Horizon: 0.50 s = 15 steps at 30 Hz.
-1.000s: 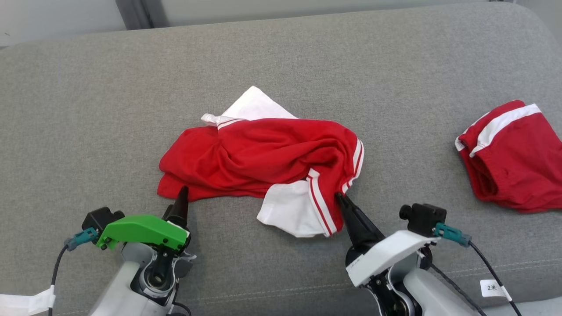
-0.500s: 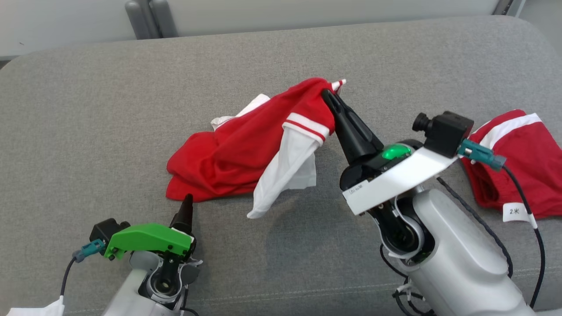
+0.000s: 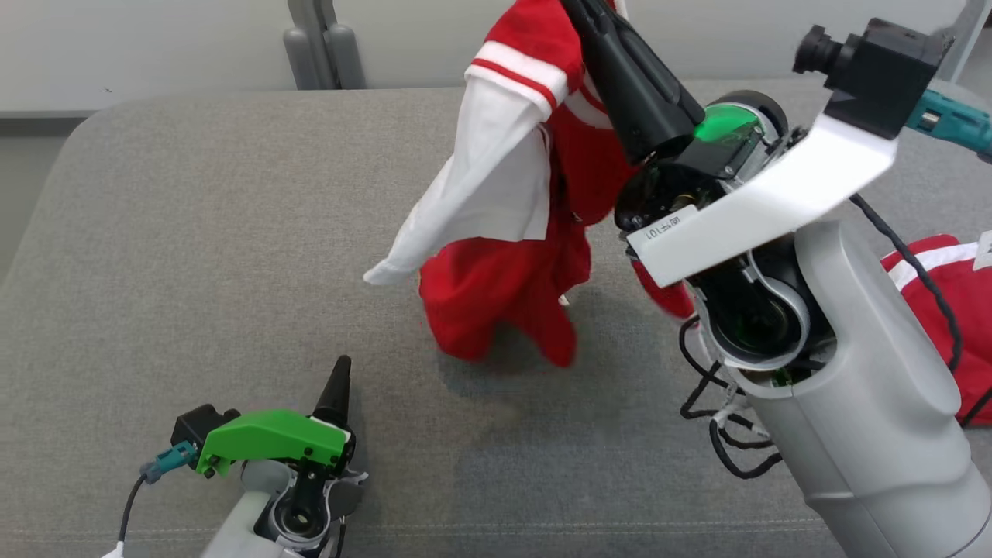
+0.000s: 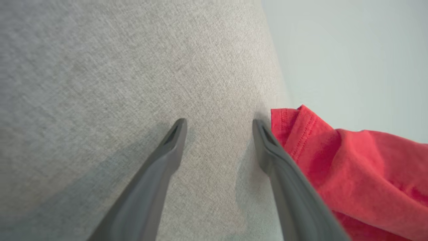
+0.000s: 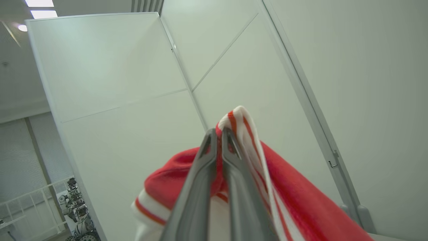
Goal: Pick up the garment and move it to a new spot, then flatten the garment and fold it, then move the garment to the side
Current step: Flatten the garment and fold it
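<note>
The right gripper [image 5: 219, 134] pinches the red garment [image 3: 504, 294] tight, holding it up over the gray cushion [image 3: 194, 232], ready to carry it somewhere new. The left gripper [image 4: 219, 123] hangs open and empty, low over the cushion.

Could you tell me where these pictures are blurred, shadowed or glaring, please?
Head view: the garment is smeared at its hanging lower end, and it casts a soft shadow on the sofa. Left wrist view: the left gripper has fingers that look soft near the lens. Right wrist view: the ceiling lights blow out to white.
</note>
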Motion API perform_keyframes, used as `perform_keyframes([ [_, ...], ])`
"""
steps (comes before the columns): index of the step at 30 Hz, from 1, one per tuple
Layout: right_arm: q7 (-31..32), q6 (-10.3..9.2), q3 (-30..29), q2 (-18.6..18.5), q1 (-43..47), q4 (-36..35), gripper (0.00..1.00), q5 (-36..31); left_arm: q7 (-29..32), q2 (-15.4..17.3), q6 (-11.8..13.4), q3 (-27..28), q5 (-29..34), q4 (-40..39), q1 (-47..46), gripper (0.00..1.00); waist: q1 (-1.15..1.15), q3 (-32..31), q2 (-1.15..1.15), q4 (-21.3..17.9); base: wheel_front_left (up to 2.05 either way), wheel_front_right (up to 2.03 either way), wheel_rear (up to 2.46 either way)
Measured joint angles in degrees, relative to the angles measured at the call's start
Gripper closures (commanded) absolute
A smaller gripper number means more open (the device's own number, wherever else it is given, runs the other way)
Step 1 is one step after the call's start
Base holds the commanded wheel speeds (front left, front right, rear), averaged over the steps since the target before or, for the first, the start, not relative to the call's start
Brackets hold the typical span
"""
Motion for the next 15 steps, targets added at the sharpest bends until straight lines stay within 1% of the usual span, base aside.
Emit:
perform_keyframes([
  [1, 0.30, -0.02, -0.14, 0.12, -0.11, -1.04, 1.00, 0.75, -0.16, 0.00, -0.18, -0.10, -0.11, -0.07, 0.23, 0.00, 0.00, -0.39, 0.00, 0.25, 0.00, 0.00, 0.00],
  [5, 0.87, -1.68, -0.25, 0.51, -0.11, -4.28, 1.00, 3.79, -0.51, 0.01, -0.99, -0.30, -1.92, -0.58, 2.09, 0.00, 0.00, -2.28, 0.00, 1.09, 0.00, 0.00, 0.00],
  [12, 1.40, -4.85, -0.11, 0.82, 0.05, -10.82, 1.00, 10.02, -1.26, 0.07, -1.26, -0.58, -3.38, -2.47, 5.67, 0.00, 0.00, -5.51, 0.00, 1.78, 0.00, 0.00, 0.00],
  [15, 1.32, -5.56, -0.59, 0.88, 0.04, -11.89, 1.00, 10.49, -1.65, 0.13, -1.27, -0.58, -4.02, -3.04, 5.82, 0.00, 0.00, -6.11, 0.00, 1.91, 0.00, 0.00, 0.00],
])
